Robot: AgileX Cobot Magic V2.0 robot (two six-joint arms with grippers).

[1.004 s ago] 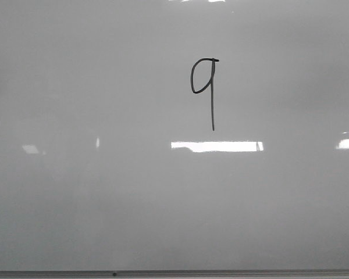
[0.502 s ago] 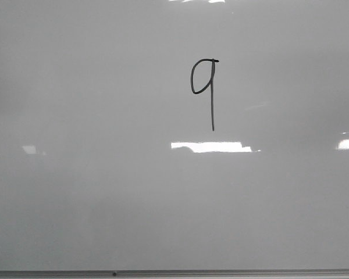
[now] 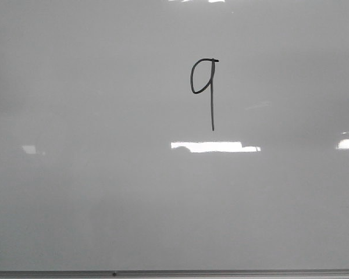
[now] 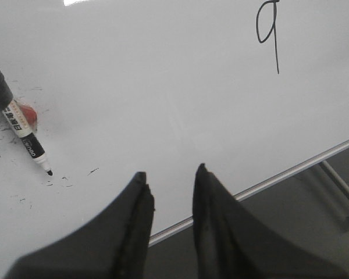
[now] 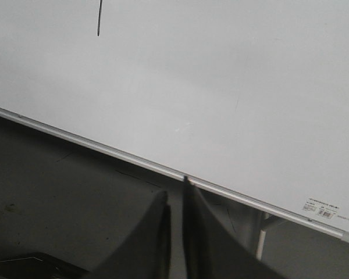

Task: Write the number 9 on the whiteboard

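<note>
number 9 (image 4: 267, 32), well beyond left end effector (image 4: 170, 177)

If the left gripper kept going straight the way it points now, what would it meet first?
Most likely the bare whiteboard surface just past its metal edge strip. The left gripper is open and empty; the marker lies off to one side, the number 9 farther off. Depth is uncertain.

My three views of the whiteboard (image 3: 104, 203)

Front camera faces it squarely, close; my wrist cameras look obliquely across its metal edge (image 5: 134, 158), sharing the number 9 (image 3: 205, 87).
</note>
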